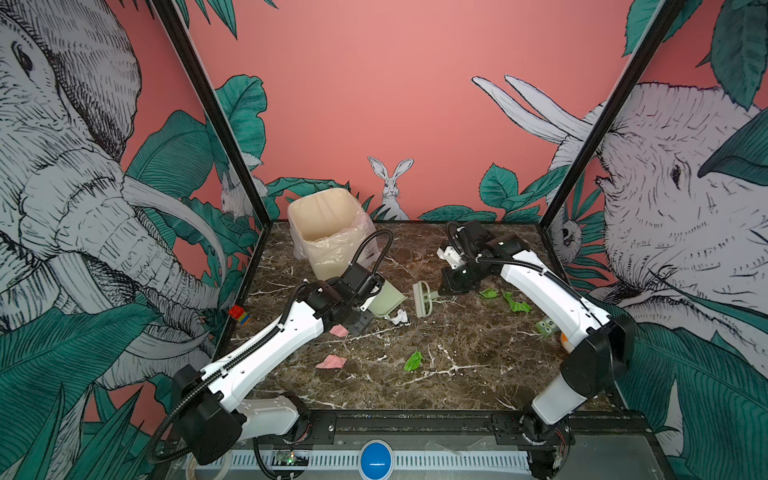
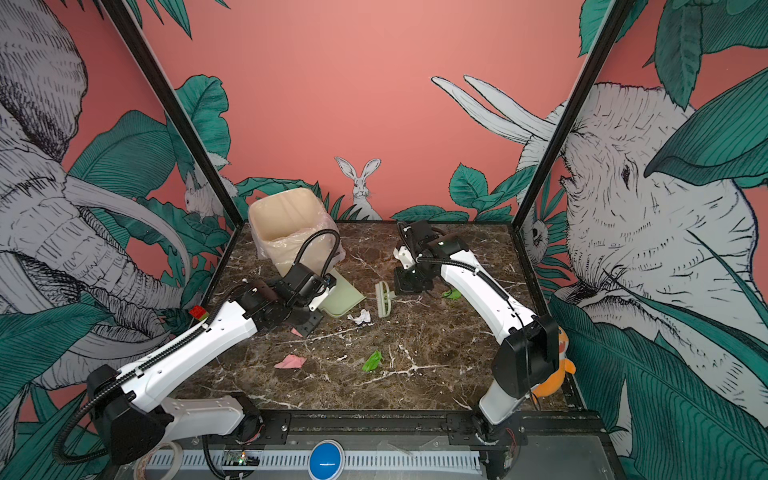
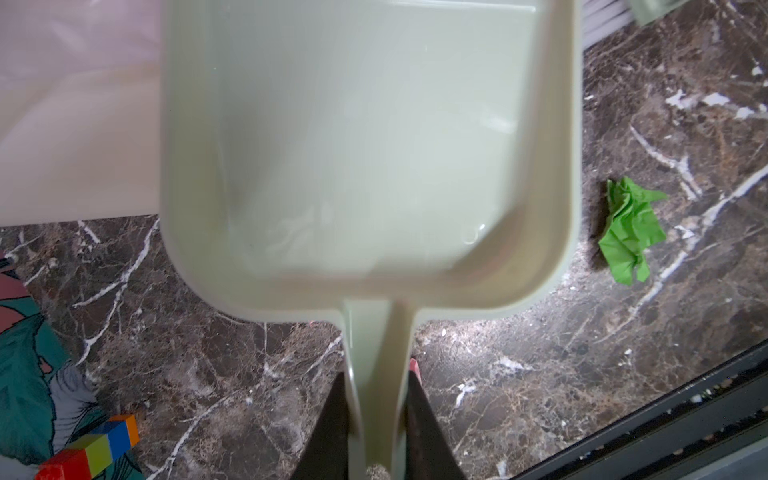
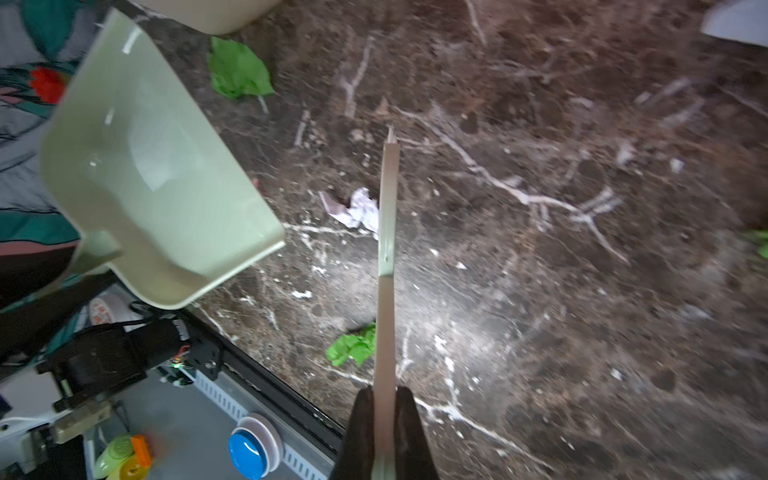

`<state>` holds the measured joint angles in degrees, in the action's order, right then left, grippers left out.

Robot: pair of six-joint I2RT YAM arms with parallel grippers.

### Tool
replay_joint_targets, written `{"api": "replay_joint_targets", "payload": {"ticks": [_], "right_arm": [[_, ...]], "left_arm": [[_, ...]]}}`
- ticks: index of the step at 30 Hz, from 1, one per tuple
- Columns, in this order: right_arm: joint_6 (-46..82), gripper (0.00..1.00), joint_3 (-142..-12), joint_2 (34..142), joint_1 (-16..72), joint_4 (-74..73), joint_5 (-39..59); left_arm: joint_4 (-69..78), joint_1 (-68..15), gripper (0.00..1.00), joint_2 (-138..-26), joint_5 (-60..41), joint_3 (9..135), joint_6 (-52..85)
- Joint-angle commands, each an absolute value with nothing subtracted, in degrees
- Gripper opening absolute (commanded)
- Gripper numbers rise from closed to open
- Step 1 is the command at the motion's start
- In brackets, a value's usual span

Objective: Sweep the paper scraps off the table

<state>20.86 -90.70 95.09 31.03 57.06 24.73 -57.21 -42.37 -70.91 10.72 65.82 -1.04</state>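
Your left gripper (image 3: 377, 388) is pinching the pale green plastic dustpan (image 3: 365, 124), your right gripper (image 4: 384, 401) the slim green brush (image 4: 389, 199). Be grounding the pan's lip before dragging the crumpled white paper scrap (image 4: 353, 208) in.

On your dark, white-veined surface (image 1: 469, 353) lie a crumpled white scrap (image 1: 399, 317), a pink scrap (image 1: 331, 362), a second pink scrap (image 1: 338, 331), one green scrap (image 1: 413, 361) mid-front, and two wrinkled green scraps (image 1: 516, 305) farther right.
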Motion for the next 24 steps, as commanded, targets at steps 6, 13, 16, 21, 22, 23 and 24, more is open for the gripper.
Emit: {"api": "replay_joint_targets", "payload": {"ticks": [6, 13, 16, 21, 22, 23, 24], "right_arm": [[33.66, 0.00, -89.22, 101.91, 35.07, 37.06, 35.91], [37.40, 0.00, -84.10, 103.06, 34.69, 34.11, 34.10], [37.87, 0.00, -79.79, 100.96, 33.22, 34.37, 33.29], [37.91, 0.00, -71.96, 94.37, 29.89, 35.85, 32.36], [37.73, 0.00, -70.51, 92.79, 29.10, 36.77, 32.17], [37.45, 0.00, -69.21, 92.20, 28.29, 37.87, 32.00], [37.02, 0.00, -67.78, 89.02, 27.47, 39.07, 31.75]], "left_arm": [[-60.60, -41.84, 0.10, -69.70, 12.26, 65.58, -0.18], [-60.16, -41.84, 0.10, -69.85, 11.67, 65.56, -0.25], [-59.90, -41.84, 0.10, -69.87, 11.42, 65.48, -0.21], [-59.58, -41.84, 0.10, -70.22, 11.01, 65.53, -0.75], [-59.58, -41.84, 0.10, -70.31, 11.03, 65.48, -0.87], [-59.46, -41.84, 0.10, -70.40, 10.90, 65.39, -0.94], [-59.40, -41.84, 0.10, -70.42, 10.81, 65.39, -0.99]]}}
